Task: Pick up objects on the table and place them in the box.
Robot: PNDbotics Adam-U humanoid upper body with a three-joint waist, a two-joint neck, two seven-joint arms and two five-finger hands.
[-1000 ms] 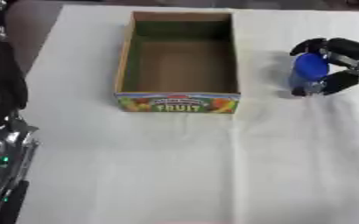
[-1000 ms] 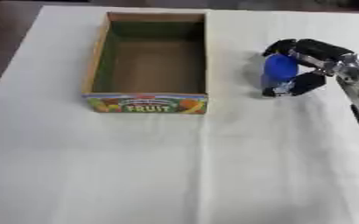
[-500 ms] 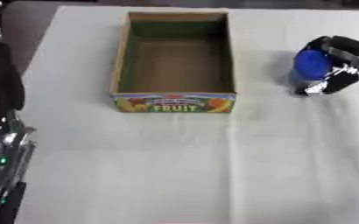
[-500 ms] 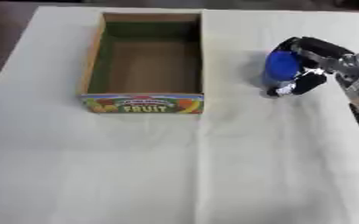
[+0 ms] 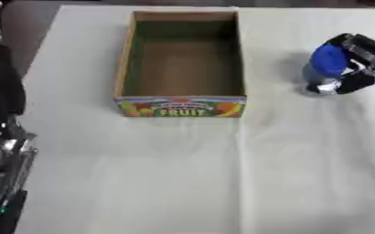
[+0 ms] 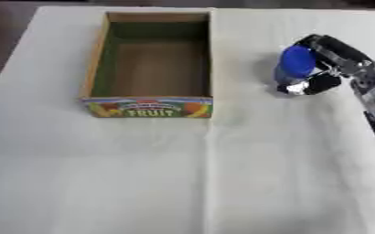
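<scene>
Grasp | our right hand [image 6: 328,64] curls round the blue object [image 6: 296,63], right of the box [image 6: 94,68] | we lift straight before crossing the rim; left hand at the left edge

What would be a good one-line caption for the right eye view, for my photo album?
Robot's right hand curls around a blue object beside an empty cardboard fruit box on a white table.
</scene>
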